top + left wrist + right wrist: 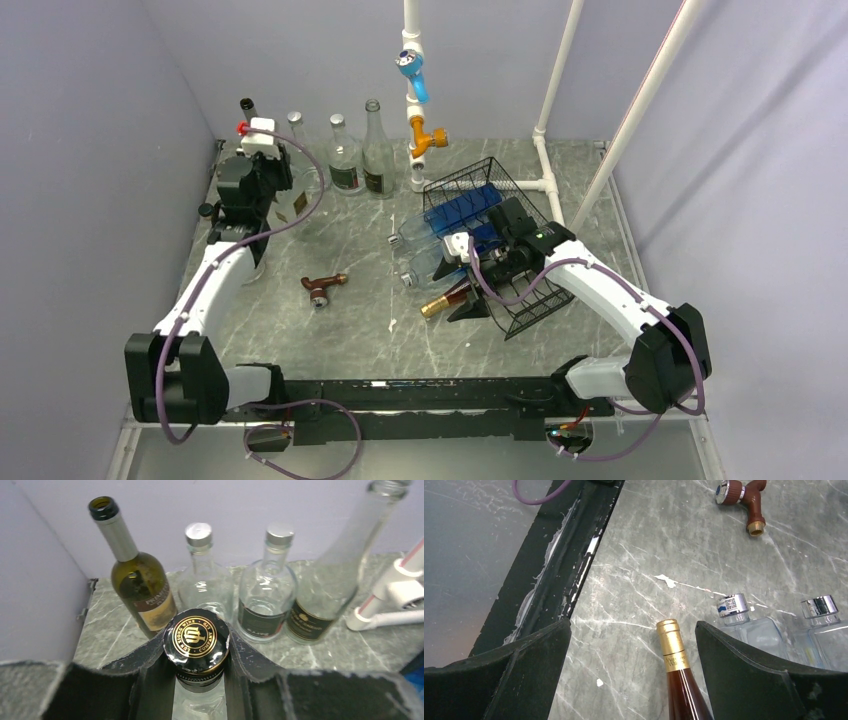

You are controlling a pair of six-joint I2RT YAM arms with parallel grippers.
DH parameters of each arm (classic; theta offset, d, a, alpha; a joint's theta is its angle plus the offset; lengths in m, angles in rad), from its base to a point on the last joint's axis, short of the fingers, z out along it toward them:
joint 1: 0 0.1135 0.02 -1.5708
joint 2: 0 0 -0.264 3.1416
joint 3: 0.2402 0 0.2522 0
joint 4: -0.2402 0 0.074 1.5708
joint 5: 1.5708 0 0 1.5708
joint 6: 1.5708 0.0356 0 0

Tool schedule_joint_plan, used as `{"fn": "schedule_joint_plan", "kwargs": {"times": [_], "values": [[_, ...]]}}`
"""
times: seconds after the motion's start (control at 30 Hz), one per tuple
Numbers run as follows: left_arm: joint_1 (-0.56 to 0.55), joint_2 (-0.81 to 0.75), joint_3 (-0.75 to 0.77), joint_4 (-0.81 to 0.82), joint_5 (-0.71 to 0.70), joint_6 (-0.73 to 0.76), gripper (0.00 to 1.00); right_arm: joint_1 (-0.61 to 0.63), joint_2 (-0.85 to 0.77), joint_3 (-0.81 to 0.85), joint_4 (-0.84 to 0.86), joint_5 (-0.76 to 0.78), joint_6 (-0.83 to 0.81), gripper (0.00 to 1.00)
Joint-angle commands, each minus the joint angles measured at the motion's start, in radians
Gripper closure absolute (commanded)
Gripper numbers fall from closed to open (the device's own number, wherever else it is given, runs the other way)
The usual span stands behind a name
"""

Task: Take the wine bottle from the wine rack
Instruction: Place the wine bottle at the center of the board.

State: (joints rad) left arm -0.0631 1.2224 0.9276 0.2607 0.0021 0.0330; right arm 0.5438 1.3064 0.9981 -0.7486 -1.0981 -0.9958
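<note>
The black wire-mesh wine rack (520, 300) stands right of centre. An amber wine bottle with a gold foil neck (440, 303) lies in it, neck sticking out to the left. My right gripper (470, 290) is open over that neck. In the right wrist view the gold neck (672, 645) lies between the fingers, close to the right finger (744, 675); I cannot tell whether it touches. My left gripper (272, 190) at the back left is shut on the black gold-printed cap (197, 641) of a clear glass bottle.
Two clear bottles with silver caps (410, 238) (733, 605) also lie in the rack. Several bottles stand along the back wall (345, 160) (142, 587). A brown tap fitting (322, 288) lies mid-table. A white pipe frame (547, 150) rises behind the rack.
</note>
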Motion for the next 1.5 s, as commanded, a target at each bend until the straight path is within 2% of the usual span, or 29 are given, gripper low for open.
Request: {"fn": "schedule_joint_plan", "kwargs": {"times": [0.0,0.57,1.47], "values": [[0.051,0.021,0.121,0.218,0.005,-0.018,1.00,-0.004,-0.020,-0.007,0.014,-0.004,-0.036,0.02],[0.197,0.214,0.274,0.207,-0.037,-0.091,1.00,-0.004,-0.019,-0.010,0.013,0.015,-0.047,0.02],[0.240,0.328,0.303,0.201,-0.019,-0.109,1.00,-0.004,-0.010,-0.012,0.020,0.026,-0.040,0.02]]}}
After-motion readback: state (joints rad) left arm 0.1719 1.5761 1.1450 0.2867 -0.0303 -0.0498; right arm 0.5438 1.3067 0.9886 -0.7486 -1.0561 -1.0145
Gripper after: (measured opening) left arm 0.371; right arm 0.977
